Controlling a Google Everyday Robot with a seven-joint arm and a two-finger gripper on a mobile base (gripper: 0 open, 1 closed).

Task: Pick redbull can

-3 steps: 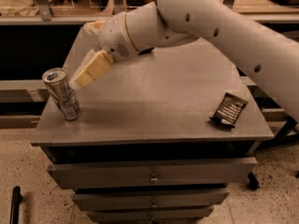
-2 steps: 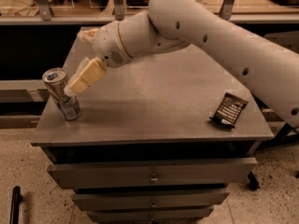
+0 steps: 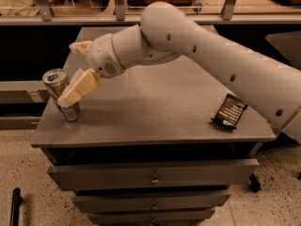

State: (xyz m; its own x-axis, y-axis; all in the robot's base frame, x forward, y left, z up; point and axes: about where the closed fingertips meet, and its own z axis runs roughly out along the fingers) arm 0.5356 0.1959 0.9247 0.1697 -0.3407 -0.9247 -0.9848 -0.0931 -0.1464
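The redbull can (image 3: 55,77) stands upright at the front left corner of the grey cabinet top (image 3: 155,112); its shiny top and pull tab show. My gripper (image 3: 70,74) has come in from the right at the can. It is open: the near cream finger (image 3: 80,87) lies across the front of the can's body, and the far finger (image 3: 79,46) sits apart, behind and above it. Whether the fingers touch the can I cannot tell. The can rests on the surface.
A flat black bar wrapper (image 3: 229,111) lies near the right front edge. My white arm (image 3: 211,55) crosses the cabinet top from the right. Drawers (image 3: 153,173) lie below the top. A metal rail and counter (image 3: 141,18) run behind. The can is close to the left edge.
The gripper has moved left and down toward the can. Its near finger now overlaps the can's body. The can and the wrapper have not moved.
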